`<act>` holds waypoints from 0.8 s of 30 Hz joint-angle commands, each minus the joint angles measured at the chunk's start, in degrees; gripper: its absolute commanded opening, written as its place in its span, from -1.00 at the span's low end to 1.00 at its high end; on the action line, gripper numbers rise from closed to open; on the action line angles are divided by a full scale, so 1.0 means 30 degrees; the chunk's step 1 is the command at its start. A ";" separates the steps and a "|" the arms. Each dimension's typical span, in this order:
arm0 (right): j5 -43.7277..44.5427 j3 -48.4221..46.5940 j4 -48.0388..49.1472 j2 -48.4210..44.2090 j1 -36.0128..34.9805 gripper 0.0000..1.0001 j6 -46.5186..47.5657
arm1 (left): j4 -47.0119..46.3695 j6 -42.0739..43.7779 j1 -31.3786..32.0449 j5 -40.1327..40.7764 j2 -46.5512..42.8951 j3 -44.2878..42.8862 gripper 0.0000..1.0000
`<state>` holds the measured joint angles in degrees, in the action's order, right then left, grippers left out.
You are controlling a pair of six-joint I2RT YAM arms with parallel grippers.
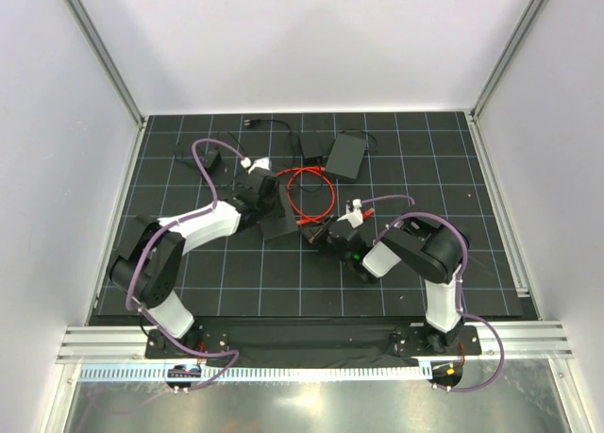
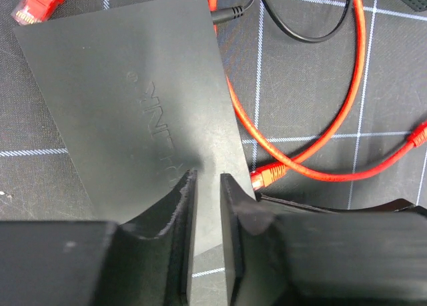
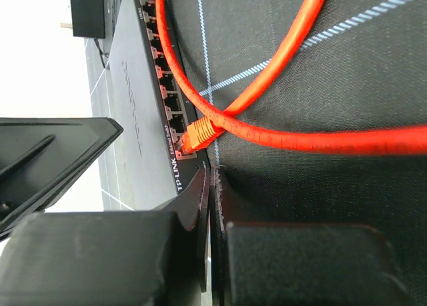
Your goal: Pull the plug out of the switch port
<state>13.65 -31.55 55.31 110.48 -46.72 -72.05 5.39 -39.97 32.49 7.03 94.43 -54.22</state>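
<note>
Orange plug [image 3: 200,134] not yet pulled from the switch [image 3: 133,126] port; right gripper [image 3: 212,183], fingers together, sits at its 6 o'clock, left gripper [image 2: 208,186] narrowly parted over the switch

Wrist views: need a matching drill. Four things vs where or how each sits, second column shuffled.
Things:
1. seated plug
2. loose plug
3. right gripper
4. black cable

Place or state:
A. lies on the mat past a corner of the switch, plugged into nothing
B. fingers shut, empty, by the switch's near corner
C. in the last port of the switch's row
D. its connector meets the switch's right edge near the far corner

Pairs: 1-C, 2-A, 3-B, 4-D
</note>
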 commanded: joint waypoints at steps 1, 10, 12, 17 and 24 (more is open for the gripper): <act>-0.0158 -0.0002 0.0198 0.0558 -0.0130 -0.98 0.1050 | -0.0594 0.0783 -0.0049 0.0500 -0.0452 -0.0707 -0.56; 0.0958 -0.0556 -0.2790 -0.0995 0.0075 -0.97 0.1927 | -0.0682 0.0870 -0.0020 0.1524 -0.0834 -0.0970 -0.67; 0.1338 -0.0674 -0.3200 -0.1112 0.0075 -0.98 0.1723 | -0.0712 0.1074 -0.0049 0.1525 -0.0600 -0.1116 -0.68; 0.0376 -0.1900 -0.3172 -0.0412 0.0017 -0.98 0.2100 | -0.0712 0.0756 -0.0049 0.1497 0.0424 -0.1059 -0.81; -0.0449 -0.1497 -0.2880 -0.0409 -0.0685 -0.97 0.2366 | -0.0507 -0.0067 -0.0049 0.2462 0.0134 -0.0502 -0.81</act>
<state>12.86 -36.10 46.83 109.14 -46.96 -67.37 5.04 -39.03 32.49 11.70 95.48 -55.61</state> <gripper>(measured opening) 0.036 0.093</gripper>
